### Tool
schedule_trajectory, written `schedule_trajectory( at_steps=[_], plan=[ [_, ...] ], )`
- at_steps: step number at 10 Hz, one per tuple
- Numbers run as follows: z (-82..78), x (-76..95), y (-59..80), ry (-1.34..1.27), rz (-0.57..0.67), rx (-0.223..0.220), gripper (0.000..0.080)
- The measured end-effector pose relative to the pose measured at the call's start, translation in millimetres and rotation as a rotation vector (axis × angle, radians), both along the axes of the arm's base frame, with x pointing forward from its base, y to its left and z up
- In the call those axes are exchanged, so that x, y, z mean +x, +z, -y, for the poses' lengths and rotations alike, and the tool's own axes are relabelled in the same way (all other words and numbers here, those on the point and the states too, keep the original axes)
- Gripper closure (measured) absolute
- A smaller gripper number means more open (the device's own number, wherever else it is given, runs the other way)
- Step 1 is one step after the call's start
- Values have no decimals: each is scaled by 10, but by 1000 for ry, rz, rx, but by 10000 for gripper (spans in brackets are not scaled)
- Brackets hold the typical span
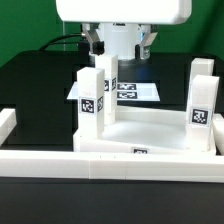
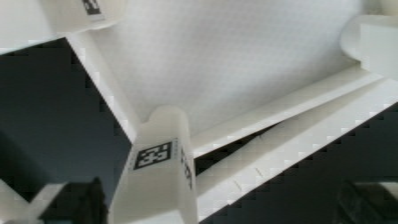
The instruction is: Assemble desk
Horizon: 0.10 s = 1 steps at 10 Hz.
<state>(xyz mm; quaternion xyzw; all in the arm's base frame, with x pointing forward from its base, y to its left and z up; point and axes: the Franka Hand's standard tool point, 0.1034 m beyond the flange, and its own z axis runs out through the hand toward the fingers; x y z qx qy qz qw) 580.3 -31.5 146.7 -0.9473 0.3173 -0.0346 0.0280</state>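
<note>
Surface: a black table (image 1: 30, 80), matte, with a green backdrop (image 1: 25, 25) behind it. A long white border wall (image 1: 40, 160) runs across the near edge in the exterior view, with a short return at that view's left. Further back, flat on the table, lies the marker board (image 1: 128, 92); we count at least two tags visible on it, the rest hidden by the upright legs.

The tabletop (image 1: 150, 125) sits just behind the border wall, rim up, its floor bare and white. A tag shows on its near rim.

Legs, counted in the exterior view: four upright. One (image 1: 93, 100) stands at the tabletop's left corner, tag facing us. A second (image 1: 106, 85) stands just behind it, partly overlapped. A third (image 1: 201, 100) stands at the right corner, also tagged. A fourth stands behind the third.

The gripper (image 1: 120, 45) hangs above the near left part of the tabletop, under the arm's white housing. Fingers (image 1: 97, 45) dark, pointing down, spread apart, with nothing between them.

Wrist view: the tabletop floor (image 2: 214, 70) and its raised rim (image 2: 267, 118) cross diagonally; one tagged leg (image 2: 157, 160) stands in front. Dark fingertips (image 2: 54, 195) sit at the frame's lower corners, well apart, released.
</note>
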Motion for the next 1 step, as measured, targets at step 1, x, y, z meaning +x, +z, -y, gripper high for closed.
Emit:
schedule_trajectory(
  at_steps=[1],
  plan=[
    [0,-1,-3,0,-1,0,151]
  ],
)
